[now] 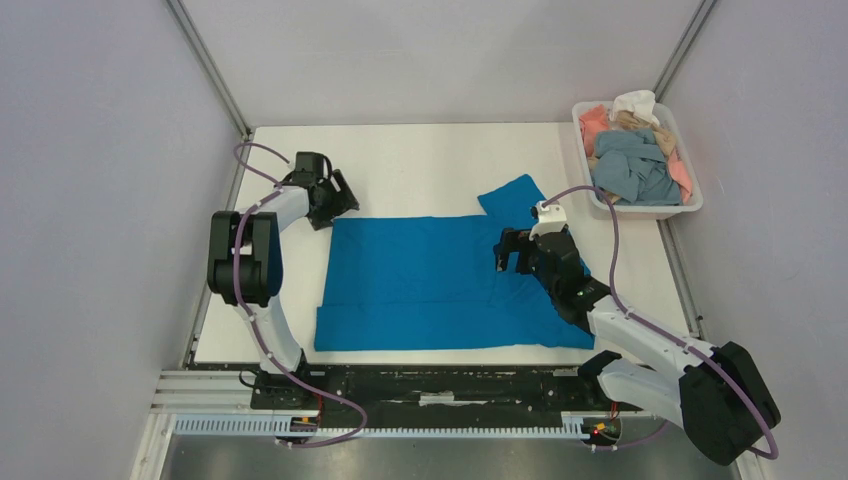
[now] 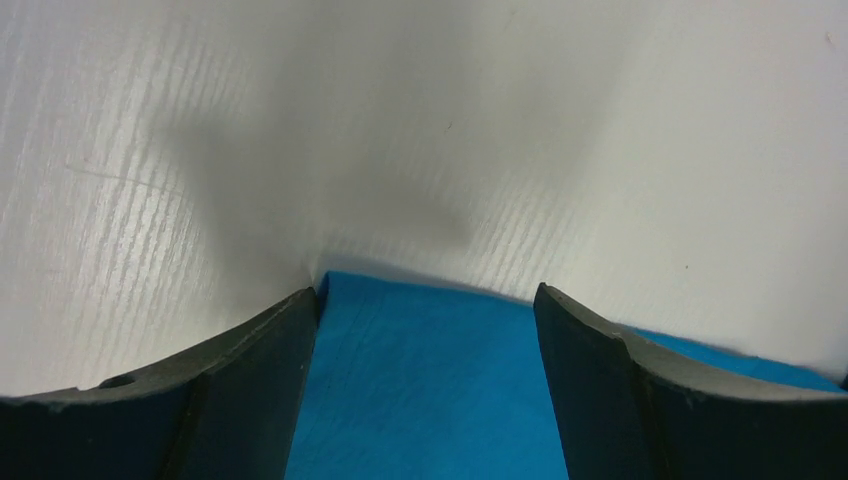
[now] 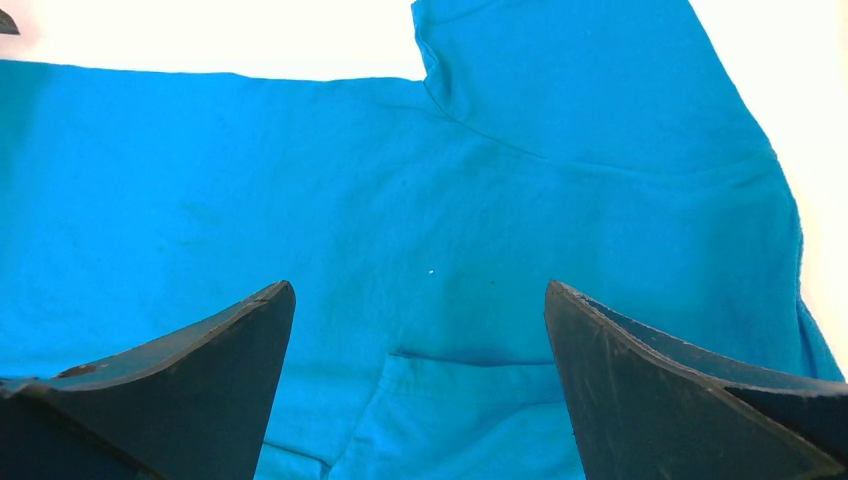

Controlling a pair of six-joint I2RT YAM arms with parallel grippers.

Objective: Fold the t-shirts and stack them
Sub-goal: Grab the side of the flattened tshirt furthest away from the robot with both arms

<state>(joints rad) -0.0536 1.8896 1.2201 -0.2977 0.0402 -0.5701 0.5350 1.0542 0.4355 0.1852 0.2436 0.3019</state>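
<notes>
Wide and empty, the right tool (image 3: 420, 290) hangs above the blue t-shirt (image 1: 420, 285), the left tool (image 2: 425, 290) over its far-left corner.

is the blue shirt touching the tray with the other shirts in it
Apart. The top external view shows a strip of bare table between the far sleeve of the blue shirt and the white tray.

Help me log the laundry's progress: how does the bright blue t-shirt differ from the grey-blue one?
The bright blue t-shirt lies spread flat on the table; the grey-blue t-shirt sits crumpled in the white tray. The bright blue t-shirt is vivid, the grey-blue t-shirt muted. Both are plain cloth.
</notes>
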